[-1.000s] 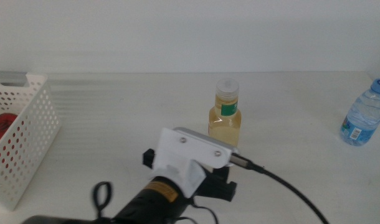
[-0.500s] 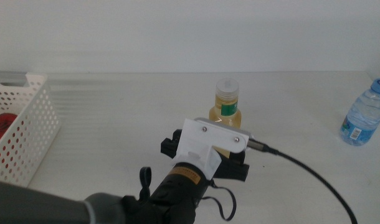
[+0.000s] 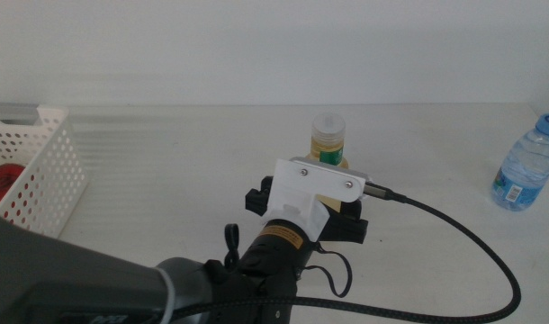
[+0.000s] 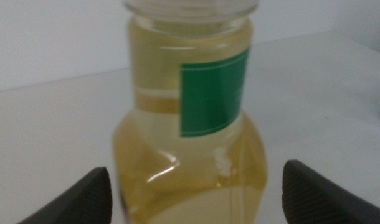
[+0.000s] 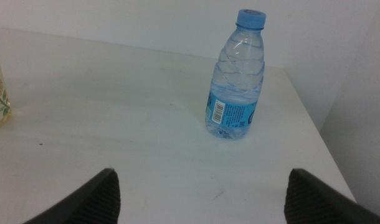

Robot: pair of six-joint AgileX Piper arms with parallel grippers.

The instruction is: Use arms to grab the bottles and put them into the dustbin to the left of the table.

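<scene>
The clear bottle of yellow liquid [image 3: 328,137], with a white cap and a green label, stands upright mid-table. In the left wrist view this bottle [image 4: 190,118] fills the picture, and my left gripper [image 4: 193,190] is open with one jaw on each side of its lower body, apart from it. The left arm's white wrist housing [image 3: 312,184] hides the bottle's lower half from above. A small blue-capped water bottle [image 3: 526,162] stands at the far right. My right gripper [image 5: 202,199] is part open and raised, well short of the water bottle [image 5: 237,81]. A red can [image 3: 4,184] lies inside the white dustbin [image 3: 49,193].
The perforated dustbin stands at the table's left edge. A black cable [image 3: 454,238] trails from the left wrist across the table's front right. The table's right edge [image 5: 314,124] runs close behind the water bottle. A pale wall backs the table.
The left arm has moved forward and to the right, up to the yellow bottle, so its housing now covers the bottle's lower body. Both bottles have stayed in place.
</scene>
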